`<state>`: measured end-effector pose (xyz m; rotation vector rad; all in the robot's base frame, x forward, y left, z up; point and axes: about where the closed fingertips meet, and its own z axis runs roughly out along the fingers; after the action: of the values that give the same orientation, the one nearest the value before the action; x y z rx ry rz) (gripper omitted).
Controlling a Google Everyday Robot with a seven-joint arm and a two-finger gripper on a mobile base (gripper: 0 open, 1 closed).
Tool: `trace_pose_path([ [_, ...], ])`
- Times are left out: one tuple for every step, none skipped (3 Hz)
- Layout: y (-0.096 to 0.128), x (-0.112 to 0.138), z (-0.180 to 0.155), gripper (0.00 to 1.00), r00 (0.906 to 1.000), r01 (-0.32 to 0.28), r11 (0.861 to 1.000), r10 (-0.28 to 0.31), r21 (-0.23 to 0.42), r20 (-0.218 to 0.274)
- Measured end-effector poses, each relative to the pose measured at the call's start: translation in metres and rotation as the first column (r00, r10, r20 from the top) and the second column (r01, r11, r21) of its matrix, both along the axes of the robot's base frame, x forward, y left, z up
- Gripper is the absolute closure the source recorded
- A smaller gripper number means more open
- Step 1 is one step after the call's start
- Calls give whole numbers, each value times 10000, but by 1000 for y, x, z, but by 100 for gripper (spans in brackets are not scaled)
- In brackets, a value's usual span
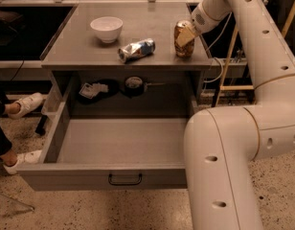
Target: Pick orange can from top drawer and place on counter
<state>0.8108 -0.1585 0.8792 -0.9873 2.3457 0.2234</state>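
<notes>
The orange can (184, 43) stands upright on the counter (147, 16) near its right front corner. My gripper (187, 34) comes in from the upper right. Its pale fingers (185, 35) are opening around the can's upper part, with the can's base down on the counter. The top drawer (119, 143) is pulled fully open below. Its grey floor is bare in front, and its dark handle (124, 178) is at the centre of the flat front.
A white bowl (107, 28) and a crushed silver-and-blue can (136, 50) sit on the counter left of the orange can. Dark items (96, 90) (133, 85) lie at the drawer's back. My arm (224, 152) fills the right side. A person's shoes (24, 105) are on the floor at left.
</notes>
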Motion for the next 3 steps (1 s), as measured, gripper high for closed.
trace_pose_path([
  [0,0,0,35,10000,0,10000,0,0,0],
  [0,0,0,11,10000,0,10000,0,0,0],
  [0,0,0,0,10000,0,10000,0,0,0],
])
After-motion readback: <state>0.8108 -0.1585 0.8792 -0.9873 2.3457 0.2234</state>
